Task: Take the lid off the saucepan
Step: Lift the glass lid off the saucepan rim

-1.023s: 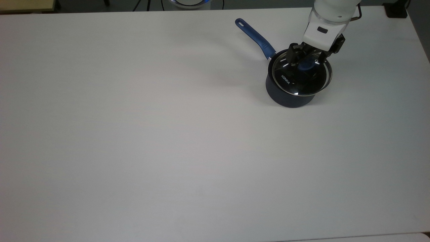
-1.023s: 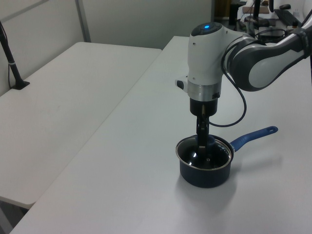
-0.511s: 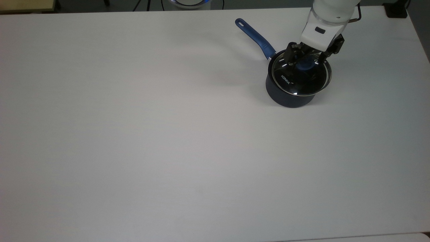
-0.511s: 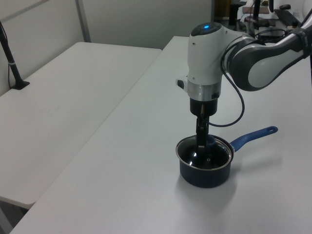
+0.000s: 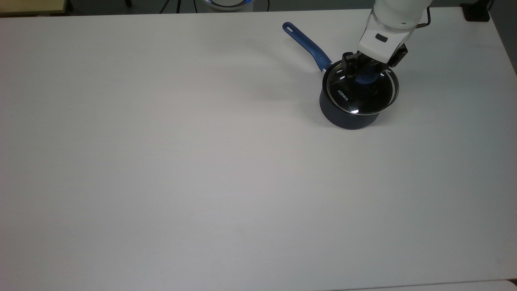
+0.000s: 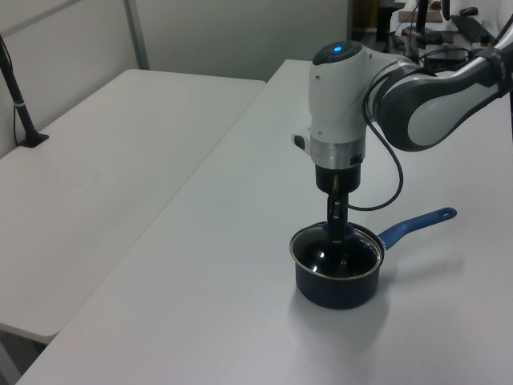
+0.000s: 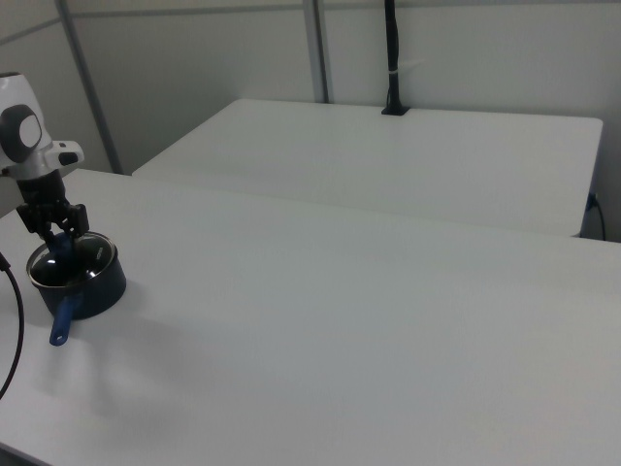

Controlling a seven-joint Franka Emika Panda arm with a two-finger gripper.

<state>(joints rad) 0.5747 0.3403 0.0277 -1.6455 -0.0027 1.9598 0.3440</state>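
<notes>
Tool (image 5: 365,75) now closed on lid (image 5: 360,91) knob

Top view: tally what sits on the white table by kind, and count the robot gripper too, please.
Saucepan: 1
Lid: 1
Gripper: 1
Total: 3
</notes>
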